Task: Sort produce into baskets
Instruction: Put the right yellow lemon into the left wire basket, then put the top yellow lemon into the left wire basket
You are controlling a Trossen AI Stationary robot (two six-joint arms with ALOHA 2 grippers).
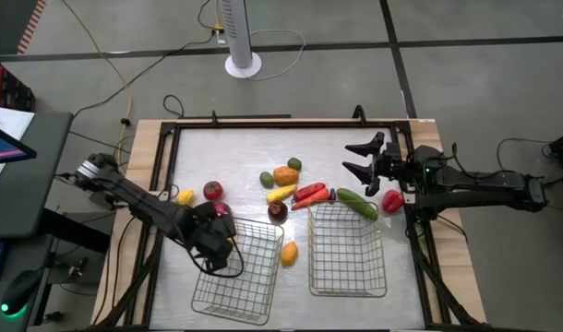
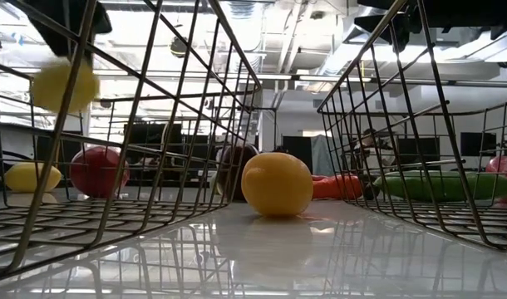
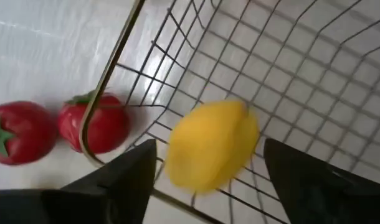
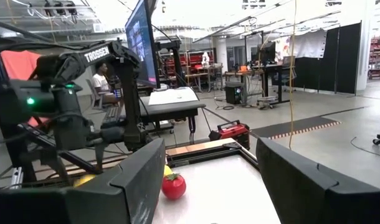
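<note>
My left gripper (image 1: 223, 242) is open over the far left corner of the left wire basket (image 1: 249, 293). A yellow lemon-like piece (image 3: 210, 147) is in the air between and below its fingers, inside the basket, with a gap on each side; it also shows in the low view (image 2: 64, 85). My right gripper (image 1: 360, 159) is open and empty above the table's far right. The right basket (image 1: 348, 277) stands beside the left one. Loose produce lies on the table: a cucumber (image 1: 356, 203), red chilies (image 1: 309, 194), and an orange-yellow piece (image 1: 288, 253) between the baskets.
Two red tomatoes (image 3: 93, 124) lie just outside the left basket's far rim. A yellow piece (image 1: 185, 196), an orange piece (image 1: 284, 175), green pieces (image 1: 294, 164), a maroon piece (image 1: 277, 210) and a red piece (image 1: 392, 200) lie in the table's middle. A raised frame (image 1: 161, 157) edges the table.
</note>
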